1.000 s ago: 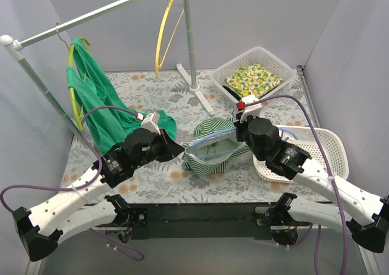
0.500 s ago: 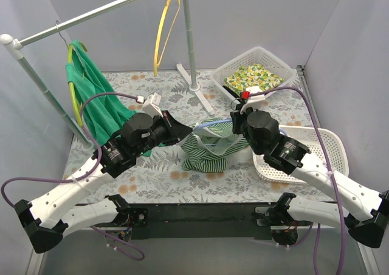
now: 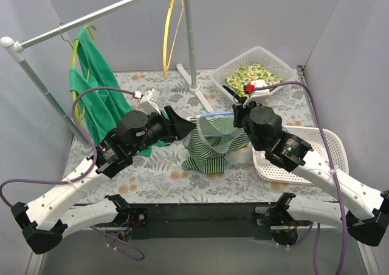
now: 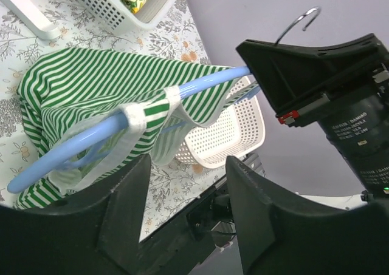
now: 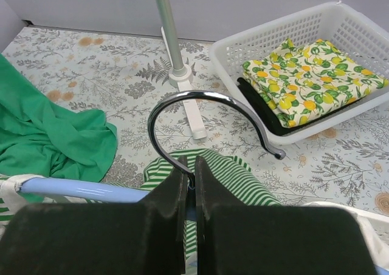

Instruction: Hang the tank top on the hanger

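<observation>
The tank top [image 3: 208, 149], striped green and white, hangs draped over the light blue hanger [image 3: 214, 116], partly lifted above the table. My right gripper [image 3: 240, 115] is shut on the hanger's neck just below the metal hook [image 5: 200, 96]. In the right wrist view the fingers of the right gripper [image 5: 189, 173] pinch that wire, with the tank top [image 5: 240, 173] beneath. My left gripper [image 3: 177, 124] stands open just left of the cloth, holding nothing. In the left wrist view the left gripper [image 4: 188, 161] sits close to the hanger [image 4: 91, 139] and the tank top [image 4: 91, 81].
A plain green garment [image 3: 91, 90] hangs on the rail at the left and trails onto the table. A yellow hanger [image 3: 172, 32] hangs by the rack's post [image 3: 189, 50]. A white basket [image 3: 276, 59] holds yellow-patterned cloth. Another white basket [image 3: 331, 142] lies under the right arm.
My left gripper has opened and let go of the tank top. Both arms moved up and away from the near edge, lifting the hanger while the tank top's lower part still lies on the table.
</observation>
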Controlling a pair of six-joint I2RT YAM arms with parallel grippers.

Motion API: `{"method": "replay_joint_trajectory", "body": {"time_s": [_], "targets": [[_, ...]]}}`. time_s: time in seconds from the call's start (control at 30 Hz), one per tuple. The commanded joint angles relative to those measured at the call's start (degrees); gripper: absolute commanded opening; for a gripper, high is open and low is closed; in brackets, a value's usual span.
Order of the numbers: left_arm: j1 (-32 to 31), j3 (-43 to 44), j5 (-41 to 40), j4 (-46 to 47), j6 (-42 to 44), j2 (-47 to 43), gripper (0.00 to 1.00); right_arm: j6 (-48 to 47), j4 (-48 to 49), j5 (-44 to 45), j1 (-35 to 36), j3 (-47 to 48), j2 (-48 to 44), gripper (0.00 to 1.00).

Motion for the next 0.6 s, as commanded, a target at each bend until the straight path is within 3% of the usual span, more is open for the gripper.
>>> {"method": "replay_joint_trajectory", "body": {"time_s": [0.0,0.13,0.37,0.57], "targets": [[0.3,3.1,2.0,-0.4,3.6,-0.6,0.54,1.8,4.7,-3.7,0.2,2.9,0.0,0.01],[0.3,5.0,3.3,-1.6,6.0,0.4,0.53,1.5,6.5,-7.9,0.2,1.9,-1.0,0.01],[0.3,5.5,13.2,4.2,11.6,0.1,0.58,-1.9,9.4,-18.2,0.2,-1.1,-2.4,0.01],[0.3,4.6,17.5,10.0,13.5,-1.9,0.62,-4.2,11.0,-20.0,0.2,-3.1,-5.2,0.01]]}}
